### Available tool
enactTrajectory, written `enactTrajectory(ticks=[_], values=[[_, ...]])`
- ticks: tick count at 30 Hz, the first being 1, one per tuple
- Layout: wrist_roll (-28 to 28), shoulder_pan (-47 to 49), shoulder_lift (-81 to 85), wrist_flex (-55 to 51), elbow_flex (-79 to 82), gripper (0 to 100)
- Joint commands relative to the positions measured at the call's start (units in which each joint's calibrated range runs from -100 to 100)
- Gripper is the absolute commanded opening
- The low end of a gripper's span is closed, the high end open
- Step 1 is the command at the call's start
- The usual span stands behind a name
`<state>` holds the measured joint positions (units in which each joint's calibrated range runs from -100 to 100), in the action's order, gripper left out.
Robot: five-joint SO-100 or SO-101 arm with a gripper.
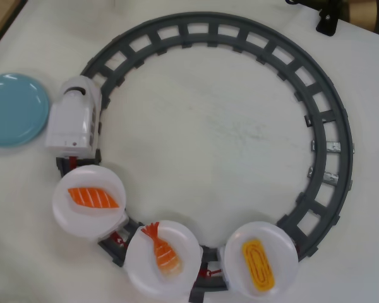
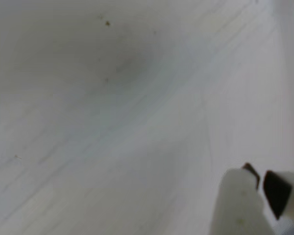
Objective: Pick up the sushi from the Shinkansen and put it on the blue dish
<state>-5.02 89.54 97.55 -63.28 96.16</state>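
In the overhead view the sushi (image 1: 93, 197), an orange salmon piece with white stripes, lies on the first white plate (image 1: 66, 221) behind the Shinkansen (image 1: 74, 121). The white engine stands on the left side of the grey track, nose pointing up. The blue dish (image 1: 12, 108) sits just left of the engine at the picture's left edge. My gripper (image 2: 259, 178) shows only in the wrist view, at the lower right over bare white table. Its fingers stand close together with nothing between them. None of the task's things appear in that view.
Further along the train, two more white plates carry a shrimp piece (image 1: 164, 249) and a yellow egg piece (image 1: 261, 265). The grey circular track (image 1: 331, 126) rings a bare white tabletop. A black fixture (image 1: 328, 22) stands at the top right.
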Motion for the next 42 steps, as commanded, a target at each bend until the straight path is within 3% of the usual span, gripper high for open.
enactTrajectory(ticks=[1, 11, 18, 24, 28, 32, 38, 42], values=[[-0.21, 0.16, 0.37, 0.39, -0.40, 4], [0.21, -0.98, 0.37, 2.00, -1.75, 4], [5.02, -15.42, 0.29, 2.00, -14.82, 4], [5.65, -22.02, -0.71, 2.09, -27.99, 5], [9.99, -31.53, -2.03, 3.19, -40.16, 16], [12.03, -40.95, -9.58, 2.26, -45.12, 25], [11.82, -59.70, -28.16, 2.00, -50.35, 26], [11.61, -61.99, -42.76, 1.41, -54.68, 26]])
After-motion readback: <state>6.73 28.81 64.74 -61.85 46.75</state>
